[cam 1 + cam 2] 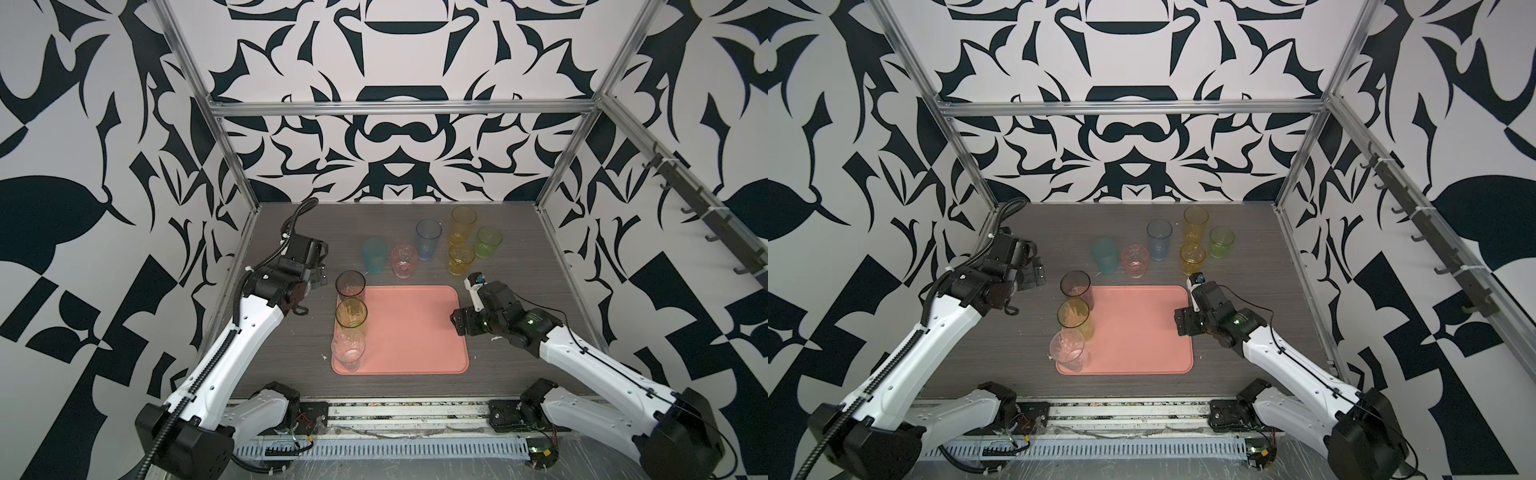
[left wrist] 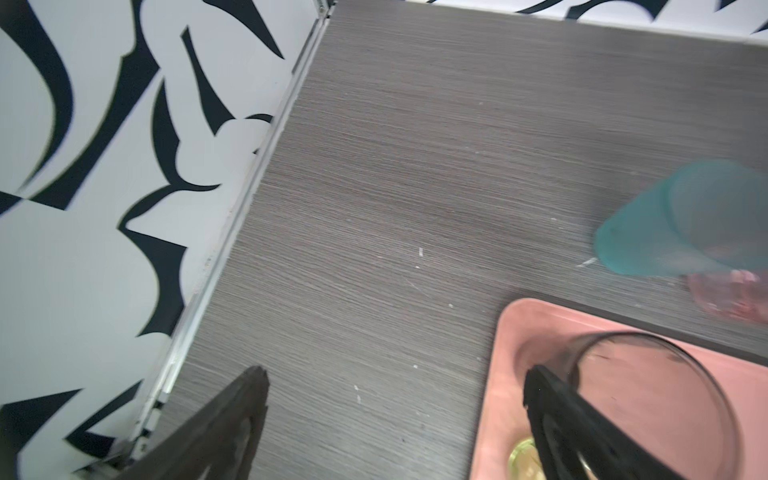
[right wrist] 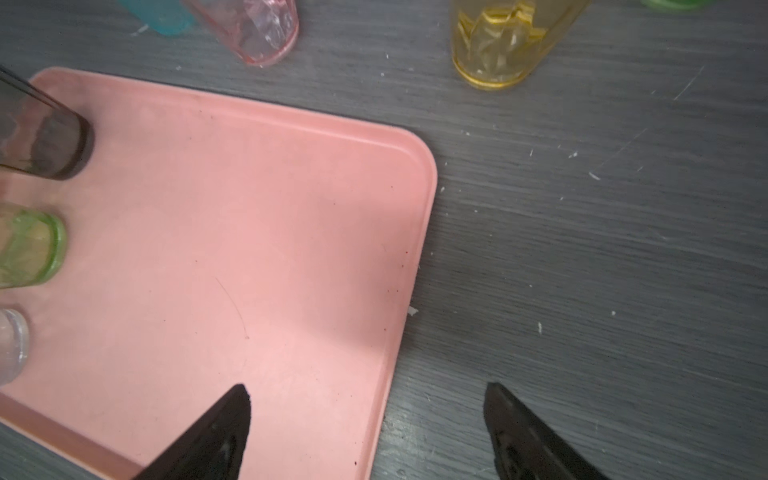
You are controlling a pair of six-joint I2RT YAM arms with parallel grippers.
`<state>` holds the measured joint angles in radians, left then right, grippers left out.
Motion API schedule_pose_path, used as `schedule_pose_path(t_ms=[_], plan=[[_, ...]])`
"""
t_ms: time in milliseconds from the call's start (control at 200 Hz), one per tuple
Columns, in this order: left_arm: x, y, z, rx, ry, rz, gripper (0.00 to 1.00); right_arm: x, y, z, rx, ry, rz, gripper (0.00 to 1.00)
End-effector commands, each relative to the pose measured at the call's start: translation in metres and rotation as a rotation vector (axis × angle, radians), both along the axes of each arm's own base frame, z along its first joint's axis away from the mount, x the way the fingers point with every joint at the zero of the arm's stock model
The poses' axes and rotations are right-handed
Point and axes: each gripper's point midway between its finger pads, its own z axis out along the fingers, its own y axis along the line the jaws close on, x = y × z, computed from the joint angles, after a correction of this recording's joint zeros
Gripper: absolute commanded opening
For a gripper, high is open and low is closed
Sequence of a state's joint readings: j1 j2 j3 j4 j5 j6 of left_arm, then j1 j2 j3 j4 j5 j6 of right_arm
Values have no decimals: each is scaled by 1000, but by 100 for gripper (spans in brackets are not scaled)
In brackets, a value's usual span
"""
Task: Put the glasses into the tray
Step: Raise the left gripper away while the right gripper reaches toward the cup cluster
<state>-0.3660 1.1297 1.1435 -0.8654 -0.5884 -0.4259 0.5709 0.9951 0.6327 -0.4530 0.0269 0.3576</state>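
Note:
The salmon-pink tray lies mid-table. Along its left edge stand three glasses: smoky grey, green and clear. Behind it on the table stand teal, pink, blue, tall amber, short amber and green glasses. My left gripper is open and empty over bare table, just left of the grey glass. My right gripper is open and empty, straddling the tray's right rim.
The patterned side wall and its metal rail run close to the left gripper. The back wall lies behind the row of glasses. White flecks dot the grey wood-grain table.

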Motion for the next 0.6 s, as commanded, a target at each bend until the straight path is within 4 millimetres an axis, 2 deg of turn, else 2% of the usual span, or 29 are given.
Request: schedule_pose_path(t_ms=[0,135,265,465,590], plan=[[12,15,19,12,-53,14,99,21,8,37,21,-88,-1,91],[22,22,14,-23,-62,18,99,40,19,58,16,-111,4,91],[27,20,7,-61,-43,-1,99,58,29,77,19,-112,-7,91],[26,14,-4,-90,-29,-30,99,85,44,109,47,-149,-42,89],[24,12,-2,-106,-38,-47,99,102,46,128,42,-176,-89,89]])
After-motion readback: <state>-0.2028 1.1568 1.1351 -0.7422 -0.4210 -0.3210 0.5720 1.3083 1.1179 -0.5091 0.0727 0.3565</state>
